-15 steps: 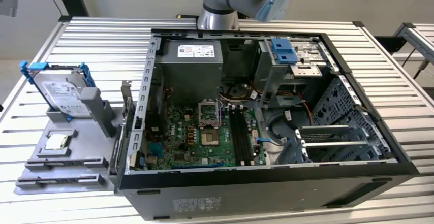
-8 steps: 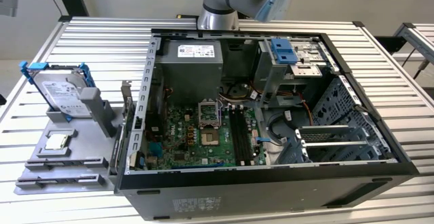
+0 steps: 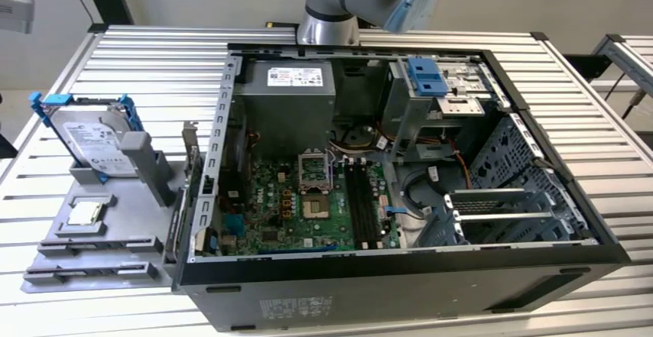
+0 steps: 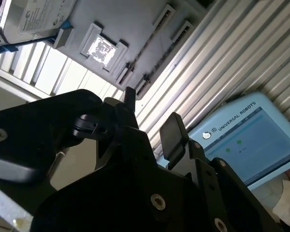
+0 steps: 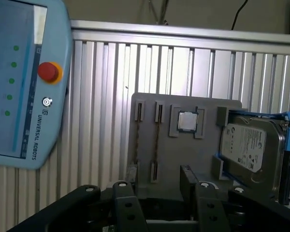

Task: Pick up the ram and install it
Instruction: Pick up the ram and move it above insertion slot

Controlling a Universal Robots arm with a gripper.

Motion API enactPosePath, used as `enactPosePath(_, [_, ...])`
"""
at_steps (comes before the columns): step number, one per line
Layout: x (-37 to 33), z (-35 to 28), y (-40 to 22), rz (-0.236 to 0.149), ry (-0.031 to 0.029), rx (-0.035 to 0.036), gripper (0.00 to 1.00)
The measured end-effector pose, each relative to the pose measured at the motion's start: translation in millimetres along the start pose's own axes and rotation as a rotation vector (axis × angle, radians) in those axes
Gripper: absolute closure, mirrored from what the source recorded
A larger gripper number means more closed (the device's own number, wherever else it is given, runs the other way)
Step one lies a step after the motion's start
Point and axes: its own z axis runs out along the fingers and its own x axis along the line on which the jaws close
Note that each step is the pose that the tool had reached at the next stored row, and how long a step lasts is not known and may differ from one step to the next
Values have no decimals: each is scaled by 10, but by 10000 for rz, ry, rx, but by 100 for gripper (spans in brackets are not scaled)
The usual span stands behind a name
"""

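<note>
Two ram sticks stand on edge in the holders of a grey parts tray [image 3: 122, 199], beside the open computer case at the exterior view's left. They are one ram stick [image 3: 97, 243] and a second ram stick [image 3: 92, 273]. In the first wrist view they appear as thin dark strips: one ram stick [image 5: 137, 140] and the other ram stick [image 5: 157, 142]. The second wrist view catches a ram stick [image 4: 145, 43] too. My gripper [image 5: 154, 186] [image 4: 150, 116] is open with nothing between its black fingers [image 5: 188, 179]. It hangs near the tray. The motherboard's ram slots [image 3: 359, 196] lie inside the case.
On the tray also sit a square silver processor chip [image 5: 187, 121] and a hard drive in a blue bracket [image 5: 249, 150]. A blue teach pendant [image 5: 19, 82] lies on the ribbed metal table [image 5: 106, 82]. The case walls [image 3: 209, 161] stand tall beside the tray.
</note>
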Motion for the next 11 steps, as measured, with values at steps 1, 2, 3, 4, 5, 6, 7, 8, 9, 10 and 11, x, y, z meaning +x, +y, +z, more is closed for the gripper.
enactPosePath(1, [0, 11, -1, 0, -4, 1, 0])
enactPosePath(2, [1, 22, -1, -1, -4, 0, 0])
enactPosePath(3, [2, 37, -2, -2, -5, 0, 0])
enactPosePath(4, [2, 53, -2, -2, -4, 0, 0])
enactPosePath(5, [3, 71, -3, -2, -4, -1, 0])
enactPosePath(6, [3, 88, -3, -2, -4, -2, 0])
enactPosePath(7, [4, 107, -4, -2, -4, -2, 0])
enactPosePath(8, [4, 126, -4, -2, -4, -2, 0])
enactPosePath(9, [4, 143, -5, -2, -3, -3, 0])
enactPosePath(10, [5, 161, -5, -2, -2, -3, 0])
enactPosePath(11, [5, 175, -5, -2, -2, -3, 0])
